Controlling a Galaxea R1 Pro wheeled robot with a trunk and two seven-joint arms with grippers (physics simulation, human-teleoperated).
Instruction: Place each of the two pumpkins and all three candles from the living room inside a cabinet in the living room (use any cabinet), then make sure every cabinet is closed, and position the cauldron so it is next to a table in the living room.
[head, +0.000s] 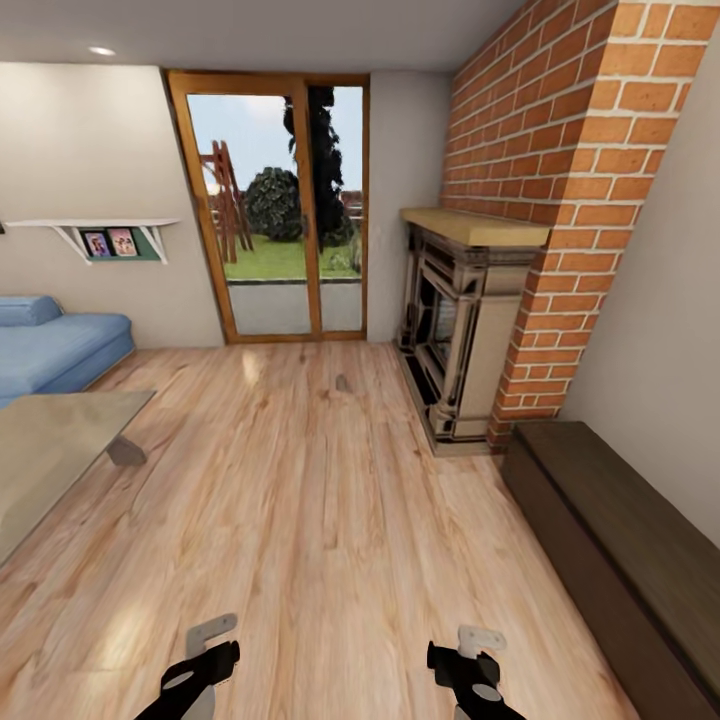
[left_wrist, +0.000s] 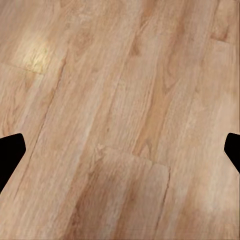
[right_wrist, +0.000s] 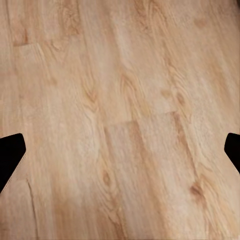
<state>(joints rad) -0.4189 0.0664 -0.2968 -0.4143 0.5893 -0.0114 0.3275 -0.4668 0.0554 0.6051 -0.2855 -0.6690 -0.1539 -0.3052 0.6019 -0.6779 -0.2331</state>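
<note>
Rolling across the wooden floor (head: 300, 500) of the living room, arms held low. Left gripper (left_wrist: 120, 150) spread wide and carrying nothing; right gripper (right_wrist: 120, 150) likewise wide apart and bare, plain boards between the fingers in both wrist views. Over to the right along the wall, the cabinet (head: 610, 545), long, low and dark; drawer fronts too foreshortened to judge shut or ajar. At the left edge, the glass-topped table (head: 50, 450), nothing resting on its worktop. Small tan stub far off on the floor near the fireplace (head: 465, 335), possibly a candle (head: 343, 382), hard to tell. Judging by empty hands, most work likely ahead: pumpkins, candles and cauldron to fetch.
</note>
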